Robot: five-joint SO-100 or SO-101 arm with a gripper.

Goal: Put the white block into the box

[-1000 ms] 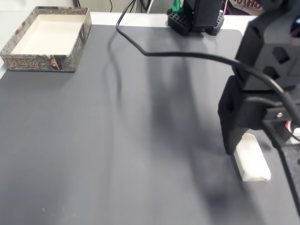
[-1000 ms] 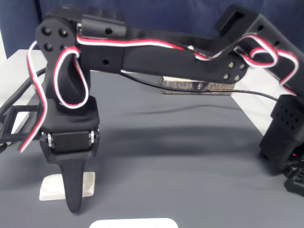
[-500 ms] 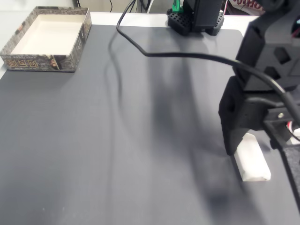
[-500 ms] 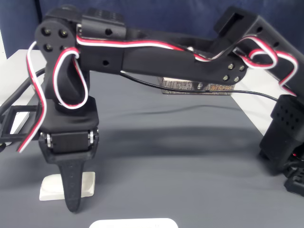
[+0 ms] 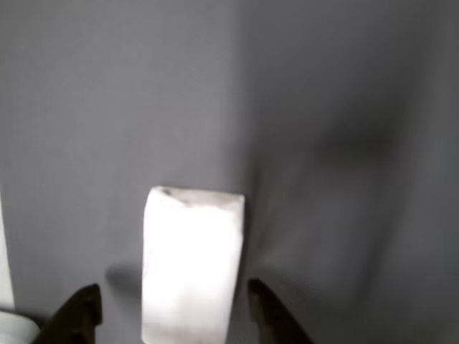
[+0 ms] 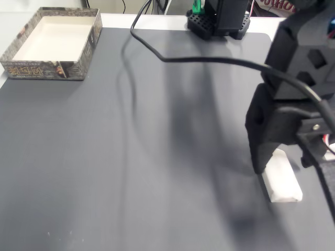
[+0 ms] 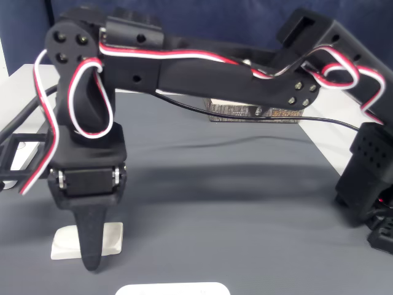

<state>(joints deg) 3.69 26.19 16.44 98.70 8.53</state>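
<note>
Other view close above mat (image 5: 323,107); fixed views face roughly at right angles — share arm (image 7: 202,74).

white block (image 6: 282,177): upper end hidden behind the gripper (image 6: 261,166); in another fixed view its middle is covered by a finger
box (image 7: 255,112): in another fixed view mostly hidden behind the arm
gripper fingertips (image 5: 75,315): cut off by the bottom edge

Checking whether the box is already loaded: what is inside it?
In a fixed view the box shows a bare cream floor, nothing inside. Its near wall hides a strip of floor. The white block lies on the mat under the gripper.
</note>
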